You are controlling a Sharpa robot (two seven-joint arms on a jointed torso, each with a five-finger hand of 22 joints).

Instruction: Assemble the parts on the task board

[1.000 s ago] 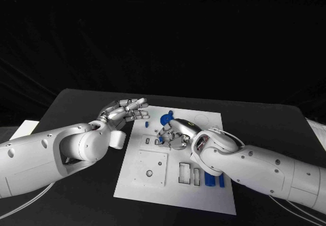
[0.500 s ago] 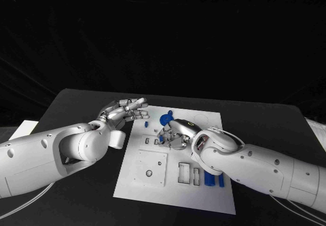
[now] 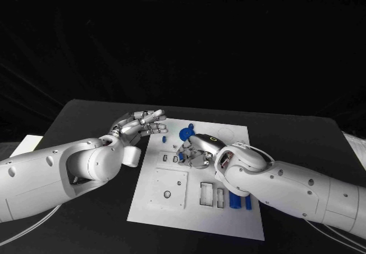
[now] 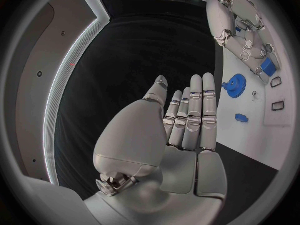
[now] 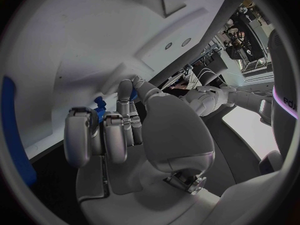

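Fingers (image 5: 119, 130) of the right hand (image 3: 197, 151) pinch a small blue part (image 5: 99, 105) at mid-frame over the task board (image 3: 229, 222); the left hand (image 3: 141, 126), upper left, is released, grasping nothing.

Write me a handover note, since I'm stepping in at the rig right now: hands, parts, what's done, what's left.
Left hand: open, fingers straight, raised beside the task board, holding nothing.
Right hand: low over the board's middle, pinching a small blue part.
Blue gear and a small blue piece lie on the board's far end; two blue bars lie by the right forearm.
Left: seat the held part, then the loose ones.
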